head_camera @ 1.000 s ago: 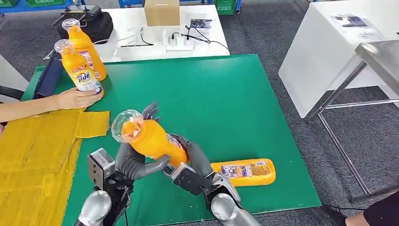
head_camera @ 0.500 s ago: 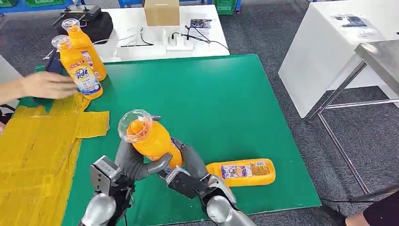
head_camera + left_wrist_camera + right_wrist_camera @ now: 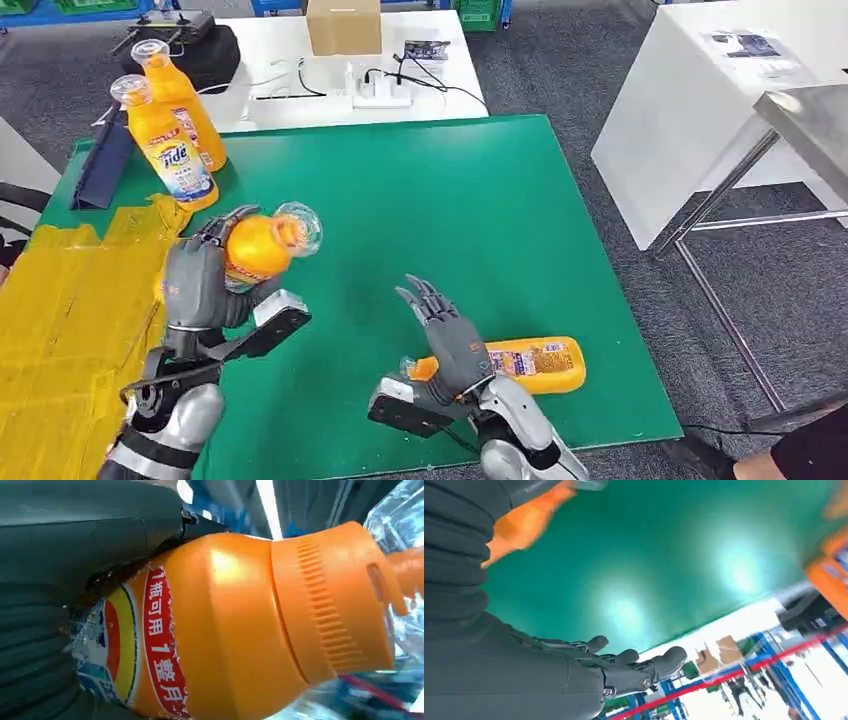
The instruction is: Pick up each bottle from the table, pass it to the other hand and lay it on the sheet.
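Left robot hand (image 3: 200,285) grips bottle (image 3: 255,245), label "1瓶可用1整月"

Bare green mat (image 3: 420,200) centre and far right gives passing room. Two upright bottles (image 3: 170,125) block far left; lying bottle (image 3: 525,365) blocks near right.

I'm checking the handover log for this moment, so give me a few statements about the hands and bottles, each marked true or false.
1. The left hand holds an orange bottle. True.
2. The right hand grips a bottle. False: it is open, fingers spread, holding nothing.
3. An orange bottle lying on its side rests on the green mat beside the right hand. True.
4. Three bottles stand upright at the mat's far left corner. False: two upright bottles stand there.
5. The held bottle already lies on the yellow sheet. False: the hand holds it off the surface.
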`<state>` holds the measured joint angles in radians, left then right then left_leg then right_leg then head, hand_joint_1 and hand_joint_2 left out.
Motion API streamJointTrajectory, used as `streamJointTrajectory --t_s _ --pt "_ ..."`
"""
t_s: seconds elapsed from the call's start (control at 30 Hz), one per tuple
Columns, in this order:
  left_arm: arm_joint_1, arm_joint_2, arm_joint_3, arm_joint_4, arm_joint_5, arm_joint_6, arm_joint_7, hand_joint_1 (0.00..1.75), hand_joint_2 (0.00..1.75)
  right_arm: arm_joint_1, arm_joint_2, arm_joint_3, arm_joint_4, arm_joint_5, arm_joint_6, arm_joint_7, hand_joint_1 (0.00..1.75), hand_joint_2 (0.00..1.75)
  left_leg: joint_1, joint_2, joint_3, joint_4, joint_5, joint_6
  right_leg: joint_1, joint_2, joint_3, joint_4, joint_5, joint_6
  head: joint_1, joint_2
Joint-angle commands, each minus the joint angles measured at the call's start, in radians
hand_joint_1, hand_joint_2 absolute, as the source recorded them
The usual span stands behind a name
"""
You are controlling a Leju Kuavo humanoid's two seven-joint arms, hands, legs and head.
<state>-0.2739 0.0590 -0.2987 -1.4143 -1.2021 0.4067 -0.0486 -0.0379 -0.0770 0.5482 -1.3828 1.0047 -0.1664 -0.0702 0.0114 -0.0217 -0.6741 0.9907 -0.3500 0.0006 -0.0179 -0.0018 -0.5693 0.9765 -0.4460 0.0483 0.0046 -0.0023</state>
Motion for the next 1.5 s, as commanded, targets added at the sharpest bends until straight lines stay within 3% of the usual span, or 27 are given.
streamJointTrajectory --t_s 0.03,0.1,0.27,0.67,0.7,0.77,0.8,0.93,0.97,1.33,1.37,1.4,1.43,1.5 --pt "-0.167 0.094 0.031 0.361 -0.13 0.0 0.047 1.75 1.75 0.008 -0.118 -0.001 -0.022 0.026 0.035 0.023 0.0 1.75 0.0 0.001 0.004 0.0 -0.001 0.0 0.0 0.0 0.005 0.0 -0.001 -0.002 0.0 0.0" --pt "-0.218 0.111 0.003 0.466 -0.244 -0.05 0.129 1.75 1.75 -0.006 -0.153 0.009 -0.012 0.042 0.069 0.054 0.0 1.75 0.0 0.003 0.004 0.001 -0.002 0.0 0.001 0.001 0.005 0.0 -0.001 -0.002 0.0 0.0" --pt "-0.344 0.093 -0.008 0.807 -0.312 -0.059 0.178 1.75 1.75 -0.018 -0.229 0.009 -0.009 0.067 0.109 0.087 0.0 1.75 -0.001 0.0 0.003 -0.001 0.0 0.001 -0.001 -0.001 0.003 0.0 0.0 -0.001 0.0 0.0" --pt "-0.373 0.068 0.052 1.007 -0.295 -0.118 0.249 1.75 1.75 0.023 -0.306 -0.02 -0.051 0.049 0.17 0.115 0.0 1.75 0.0 0.001 0.002 0.001 -0.001 0.001 0.0 0.0 0.003 0.0 -0.001 -0.001 0.0 0.0" --pt "-0.374 0.067 0.057 1.017 -0.296 -0.129 0.261 1.57 1.75 0.021 -0.309 -0.021 -0.047 0.051 0.177 0.122 0.0 1.75 -0.001 0.002 0.003 0.001 -0.002 0.001 0.0 0.0 0.004 0.0 -0.001 -0.002 0.0 0.0" --pt "-0.37 0.067 0.065 1.023 -0.292 -0.131 0.263 0.28 1.75 0.017 -0.311 -0.023 -0.042 0.064 0.181 0.138 0.0 1.75 0.0 0.002 0.003 0.001 -0.001 0.001 0.0 0.0 0.003 0.0 -0.001 -0.002 0.0 0.0" --pt "-0.368 0.067 0.066 1.023 -0.293 -0.13 0.264 0.0 1.75 0.016 -0.311 -0.024 -0.04 0.072 0.18 0.146 0.0 1.75 0.0 0.002 0.004 0.002 -0.002 0.001 0.0 0.0 0.005 0.0 -0.002 -0.002 0.0 0.0" --pt "-0.349 0.069 0.083 1.019 -0.284 -0.109 0.263 0.0 1.75 0.013 -0.313 -0.031 -0.047 0.082 0.177 0.156 0.0 1.75 -0.001 0.004 0.004 0.001 -0.002 0.001 0.0 0.002 0.005 0.0 -0.001 -0.002 0.0 0.0" --pt "-0.345 0.069 0.085 1.017 -0.283 -0.102 0.259 0.0 0.0 0.017 -0.316 -0.034 -0.054 0.082 0.177 0.158 0.0 1.75 -0.001 0.004 0.003 0.0 -0.001 0.001 0.0 0.002 0.004 0.0 0.0 -0.001 0.0 0.0" --pt "-0.311 0.042 0.137 0.977 -0.234 -0.047 0.2 0.0 0.0 0.043 -0.31 -0.089 -0.036 0.131 0.192 0.237 0.0 1.75 -0.001 0.001 0.005 0.0 -0.001 0.002 0.0 0.0 0.007 -0.001 -0.001 -0.001 0.0 0.0" --pt "-0.306 0.029 0.153 0.958 -0.207 -0.032 0.17 0.0 0.0 0.045 -0.302 -0.096 -0.018 0.136 0.195 0.245 0.17 1.75 -0.001 0.001 0.006 0.0 -0.002 0.002 0.0 -0.001 0.008 -0.001 -0.002 -0.002 0.0 0.0" --pt "-0.305 0.022 0.159 0.947 -0.193 -0.027 0.153 0.0 0.0 0.047 -0.302 -0.101 -0.009 0.135 0.196 0.245 1.24 1.75 -0.001 0.002 0.007 0.001 -0.003 0.002 0.0 0.0 0.01 -0.001 -0.002 -0.002 0.0 0.0" --pt "-0.3 0.008 0.166 0.909 -0.165 -0.023 0.117 0.0 0.0 0.054 -0.307 -0.116 0.009 0.125 0.199 0.251 1.54 1.75 -0.001 0.0 0.005 0.0 -0.001 0.001 0.0 -0.001 0.007 -0.001 -0.001 -0.001 0.0 0.0" --pt "-0.284 -0.008 0.169 0.835 -0.107 -0.028 0.061 0.0 0.0 0.069 -0.326 -0.136 0.022 0.107 0.208 0.253 1.75 1.75 0.0 0.0 0.006 0.001 -0.002 0.002 0.0 -0.002 0.009 -0.001 -0.002 -0.002 0.0 0.0"
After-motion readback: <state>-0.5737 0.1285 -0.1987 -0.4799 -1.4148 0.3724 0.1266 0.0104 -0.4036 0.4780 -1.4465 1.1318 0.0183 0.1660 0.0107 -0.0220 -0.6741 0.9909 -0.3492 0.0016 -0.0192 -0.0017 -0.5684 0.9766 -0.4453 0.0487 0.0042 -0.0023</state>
